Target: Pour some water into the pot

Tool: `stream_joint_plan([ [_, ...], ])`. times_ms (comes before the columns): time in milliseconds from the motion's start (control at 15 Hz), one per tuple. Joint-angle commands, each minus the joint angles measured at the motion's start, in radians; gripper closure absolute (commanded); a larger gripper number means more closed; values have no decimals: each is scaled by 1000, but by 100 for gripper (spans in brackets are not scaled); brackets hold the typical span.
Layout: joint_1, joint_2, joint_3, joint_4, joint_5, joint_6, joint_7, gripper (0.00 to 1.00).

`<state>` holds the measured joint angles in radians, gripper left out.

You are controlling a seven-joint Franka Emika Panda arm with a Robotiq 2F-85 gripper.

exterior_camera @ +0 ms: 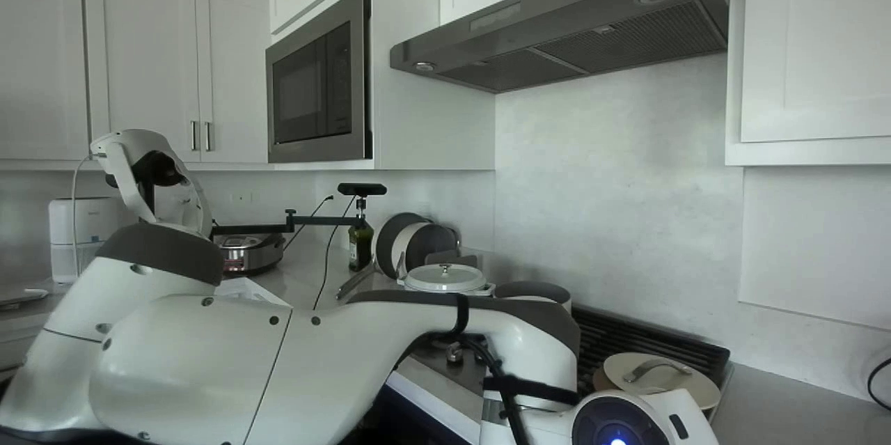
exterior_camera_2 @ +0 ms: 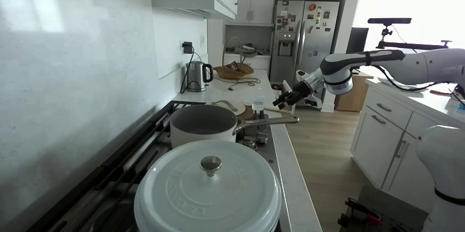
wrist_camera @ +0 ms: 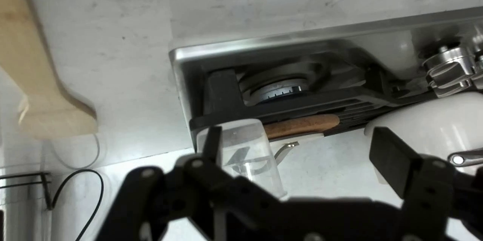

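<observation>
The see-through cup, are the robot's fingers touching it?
Apart: an exterior view shows a strip of bare background between the fingers and the see-through cup.

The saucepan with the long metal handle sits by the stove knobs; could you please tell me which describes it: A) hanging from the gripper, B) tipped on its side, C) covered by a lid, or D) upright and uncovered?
D: in an exterior view, the saucepan stands level with its grey interior in plain sight and no lid over its rim.
</observation>
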<state>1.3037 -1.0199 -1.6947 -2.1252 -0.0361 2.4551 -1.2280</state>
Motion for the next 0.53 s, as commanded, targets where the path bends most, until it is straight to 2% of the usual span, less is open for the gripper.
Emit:
stream_joint_plan([
  [0, 77, -54, -16, 63, -27, 19, 18, 0],
  [200, 133, -65, -33, 100, -44, 74, 35, 0],
  [267, 85, -75, -12, 67, -48, 34, 26, 0],
  [467, 120, -84, -25, 91, -59, 55, 33, 0],
])
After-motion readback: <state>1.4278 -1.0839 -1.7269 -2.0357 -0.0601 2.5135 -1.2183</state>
